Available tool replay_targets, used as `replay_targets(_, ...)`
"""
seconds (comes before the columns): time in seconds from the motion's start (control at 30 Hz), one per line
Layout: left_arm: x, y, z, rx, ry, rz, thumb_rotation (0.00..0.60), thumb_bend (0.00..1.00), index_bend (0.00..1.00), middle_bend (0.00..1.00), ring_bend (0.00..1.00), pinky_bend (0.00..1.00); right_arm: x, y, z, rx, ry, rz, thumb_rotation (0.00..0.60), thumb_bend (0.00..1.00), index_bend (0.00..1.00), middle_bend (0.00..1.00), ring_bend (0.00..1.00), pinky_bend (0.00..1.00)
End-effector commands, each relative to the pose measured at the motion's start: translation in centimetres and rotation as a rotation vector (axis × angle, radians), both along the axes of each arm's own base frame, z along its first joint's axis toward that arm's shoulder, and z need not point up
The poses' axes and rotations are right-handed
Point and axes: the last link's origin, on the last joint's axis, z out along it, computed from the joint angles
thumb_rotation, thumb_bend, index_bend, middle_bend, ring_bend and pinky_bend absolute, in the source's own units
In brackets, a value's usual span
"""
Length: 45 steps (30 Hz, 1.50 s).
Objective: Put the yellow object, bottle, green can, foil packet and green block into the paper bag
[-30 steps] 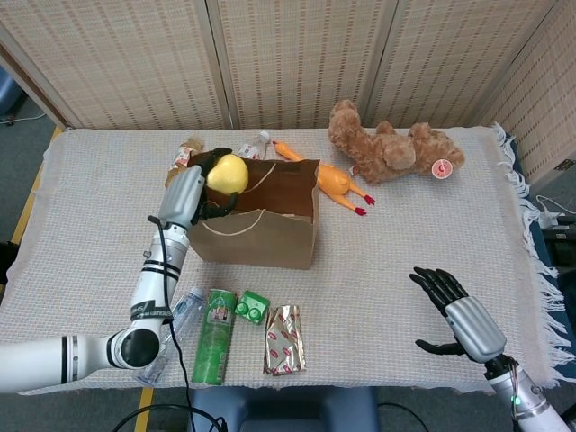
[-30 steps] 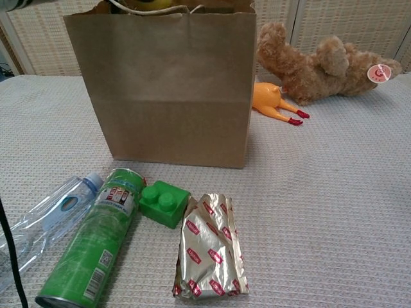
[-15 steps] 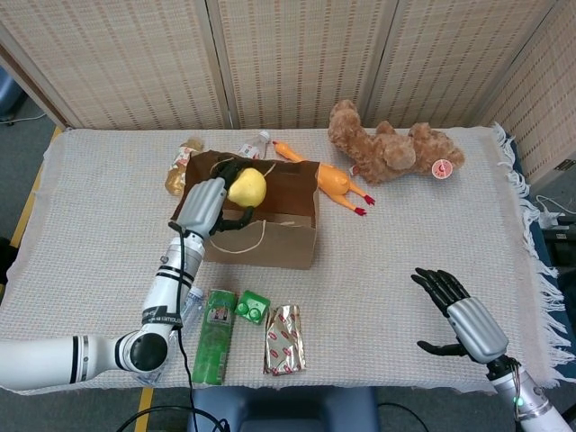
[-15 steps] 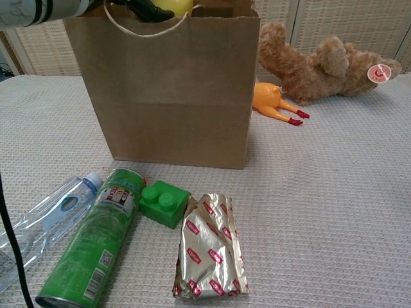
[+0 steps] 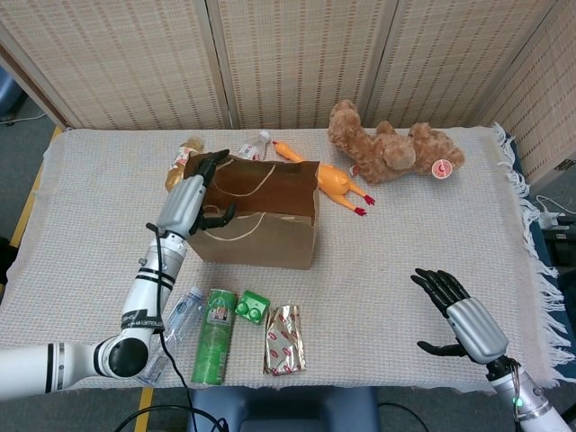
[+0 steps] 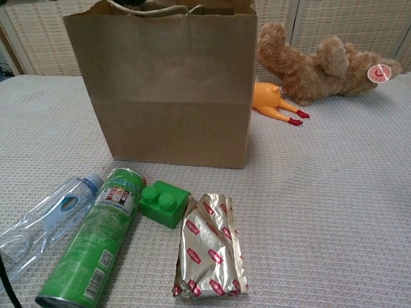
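I see the paper bag (image 5: 256,216) standing upright and open-topped in the middle of the table (image 5: 405,243); from the head view its inside is dark brown and I cannot make out anything in it. My left hand (image 5: 193,198) is over the bag's left rim with its fingers spread and nothing in them. I can't find the yellow object in either view.

On the near side of the bag the rest lies in a row: the clear bottle (image 6: 38,224) furthest left on its side, the green can (image 6: 93,247) just beside it, also lying down, then the green block (image 6: 164,202) touching the can's top end, and the foil packet (image 6: 209,247) flat to the right of the block.

My right hand (image 5: 459,315) is well off to the right near the table's front edge, fingers apart, empty.

Beyond the bag lie a rubber chicken (image 5: 333,184) and a teddy bear (image 5: 391,148).
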Motion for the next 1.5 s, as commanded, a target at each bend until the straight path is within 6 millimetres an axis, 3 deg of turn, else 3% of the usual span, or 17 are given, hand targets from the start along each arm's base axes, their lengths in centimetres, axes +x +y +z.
replay_targets(0.03,-1.6,-0.5,1.7,0.023,-0.028,0.028,0.600,0.59,0.08,0.08,0.03,0.21,0.0,0.0,0.0,0.000,-0.002,0.001,0.600,0.03,0.00,0.00,0.00,0.00)
replay_targets(0.13,-3.6,-1.3,3.2,0.033,-0.060,0.068,0.600,0.64,0.09,0.10,0.04,0.22,0.0,0.1,0.0,0.002,0.000,0.004,0.600,0.03,0.00,0.00,0.00,0.00)
replay_targets(0.43,-10.1,-5.3,6.9,0.026,-0.016,0.135,0.600,0.64,0.09,0.10,0.05,0.22,0.0,0.1,-0.1,0.007,0.000,0.000,0.600,0.03,0.00,0.00,0.00,0.00)
replay_targets(0.53,-12.8,-7.1,7.0,0.004,0.053,0.144,0.600,0.63,0.09,0.10,0.05,0.22,0.1,0.1,-0.1,0.004,0.001,-0.001,0.600,0.03,0.00,0.00,0.00,0.00)
replay_targets(0.73,-17.1,-10.7,5.2,-0.087,0.202,0.106,0.600,0.47,0.09,0.10,0.05,0.22,0.1,0.1,-0.3,0.007,0.006,-0.003,0.600,0.03,0.00,0.00,0.00,0.00)
replay_targets(0.87,-18.7,-12.1,3.2,-0.099,0.349,-0.058,0.600,0.44,0.08,0.09,0.04,0.22,0.2,0.1,-0.4,0.008,0.009,-0.001,0.600,0.03,0.00,0.00,0.00,0.00)
replay_targets(1.07,-21.0,-11.8,0.6,-0.058,0.666,-0.379,0.600,0.42,0.02,0.02,0.00,0.17,0.3,0.1,-0.5,0.010,0.010,0.000,0.600,0.03,0.00,0.00,0.00,0.00)
replay_targets(1.37,-22.8,-11.7,-0.9,0.063,0.921,-0.854,0.600,0.40,0.00,0.00,0.00,0.13,0.1,0.0,-0.4,0.011,0.008,-0.008,0.600,0.03,0.00,0.00,0.00,0.00)
replay_targets(1.5,-23.1,-11.8,-1.3,0.074,0.978,-0.988,0.600,0.40,0.00,0.00,0.00,0.09,0.1,0.0,-0.4,0.012,0.007,-0.008,0.600,0.03,0.00,0.00,0.00,0.00)
